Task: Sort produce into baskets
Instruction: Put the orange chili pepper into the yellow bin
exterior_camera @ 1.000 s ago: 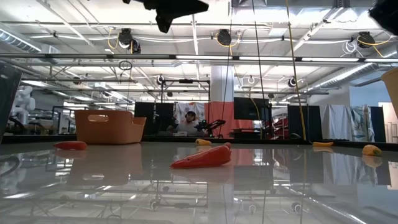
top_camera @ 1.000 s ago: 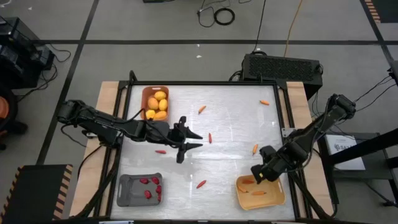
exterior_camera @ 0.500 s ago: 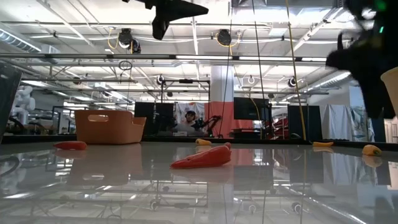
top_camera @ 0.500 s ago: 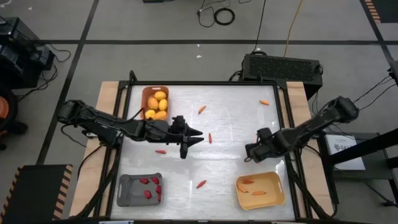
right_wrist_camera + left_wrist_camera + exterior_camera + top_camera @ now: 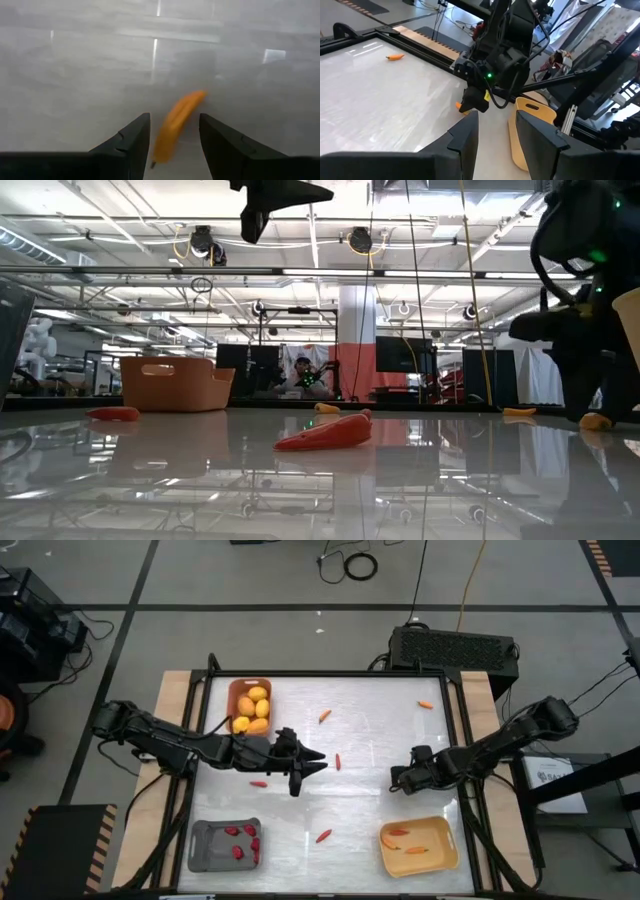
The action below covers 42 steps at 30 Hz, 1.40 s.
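Note:
My right gripper (image 5: 397, 780) is open and low over the table's right half, over a loose orange carrot stick (image 5: 177, 125). The stick lies on the table between the two fingers, apart from them as far as shows. It also shows in the low view (image 5: 597, 421). My left gripper (image 5: 318, 764) is open and empty, held above the table's middle. The orange-brown basket (image 5: 232, 690) holds several yellow-orange fruits. The grey basket (image 5: 205, 845) holds plump dark-red pieces (image 5: 240, 840). The yellow basket (image 5: 440, 858) holds carrot sticks (image 5: 400, 833).
Loose on the table lie two carrot sticks (image 5: 325, 715) (image 5: 425, 704) near the far edge and three red chillies (image 5: 338, 761) (image 5: 259, 783) (image 5: 323, 836) around the middle. A black frame (image 5: 330, 674) edges the table. A person shows far back in the room (image 5: 303, 375).
My right gripper has gone from above the yellow basket toward the table's far edge and a little left. It has come down over the loose carrot stick, still open. The left arm has stayed about where it was.

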Available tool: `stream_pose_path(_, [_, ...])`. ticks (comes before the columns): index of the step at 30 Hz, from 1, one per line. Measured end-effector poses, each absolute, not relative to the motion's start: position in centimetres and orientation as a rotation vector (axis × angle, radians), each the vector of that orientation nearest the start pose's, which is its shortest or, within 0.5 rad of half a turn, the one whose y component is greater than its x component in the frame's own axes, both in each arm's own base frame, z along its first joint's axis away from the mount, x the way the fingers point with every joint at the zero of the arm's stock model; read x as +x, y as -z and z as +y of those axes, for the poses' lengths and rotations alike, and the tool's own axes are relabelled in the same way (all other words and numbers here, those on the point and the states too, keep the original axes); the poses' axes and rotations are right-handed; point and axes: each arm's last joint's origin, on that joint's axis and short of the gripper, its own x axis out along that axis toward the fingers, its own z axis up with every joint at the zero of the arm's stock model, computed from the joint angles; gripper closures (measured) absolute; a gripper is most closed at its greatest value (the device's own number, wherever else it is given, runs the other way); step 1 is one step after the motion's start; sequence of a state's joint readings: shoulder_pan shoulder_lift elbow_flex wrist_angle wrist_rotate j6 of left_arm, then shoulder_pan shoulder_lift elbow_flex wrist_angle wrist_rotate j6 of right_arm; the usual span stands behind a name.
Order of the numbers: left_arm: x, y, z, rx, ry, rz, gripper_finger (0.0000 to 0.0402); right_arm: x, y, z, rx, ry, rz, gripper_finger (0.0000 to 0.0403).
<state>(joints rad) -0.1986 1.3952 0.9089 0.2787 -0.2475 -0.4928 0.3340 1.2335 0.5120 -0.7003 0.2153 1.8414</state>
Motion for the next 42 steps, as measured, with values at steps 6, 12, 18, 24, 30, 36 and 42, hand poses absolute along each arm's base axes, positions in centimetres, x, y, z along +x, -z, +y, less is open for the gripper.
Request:
stream_pose_path(6, [30.8,-28.2,-5.5,-0.444,-0.102,0.185,0.0263,16.2,-13.9,5.0,1.118,1.082,0.979,0.0261])
stream_pose_path(12, [30.7,-28.2,-5.5,-0.443,-0.104,0.190,0.0263,16.2,-13.9,5.0,1.066,1.033,1.020,0.0338])
stream_pose_path(18, [30.7,-28.1,-5.5,-0.436,-0.106,0.202,0.0263,16.8,-14.2,5.4,1.101,0.899,1.051,0.0393])
stream_pose_path(24, [30.6,-27.5,-5.4,-0.416,-0.115,0.262,0.0263,18.9,-15.8,6.6,1.277,0.589,0.966,0.0378])
stream_pose_path(30, [30.3,-26.7,-5.4,-0.373,-0.124,0.348,0.0263,21.3,-19.7,8.1,1.347,0.352,0.837,0.0393])
stream_pose_path(36, [30.2,-26.5,-5.6,-0.302,-0.108,0.379,0.0263,22.1,-24.5,10.1,1.346,0.280,0.857,0.0397])
stream_pose_path(42, [30.1,-26.5,-5.8,-0.240,-0.088,0.380,0.0263,21.1,-27.2,13.3,1.345,0.310,1.025,0.0393])
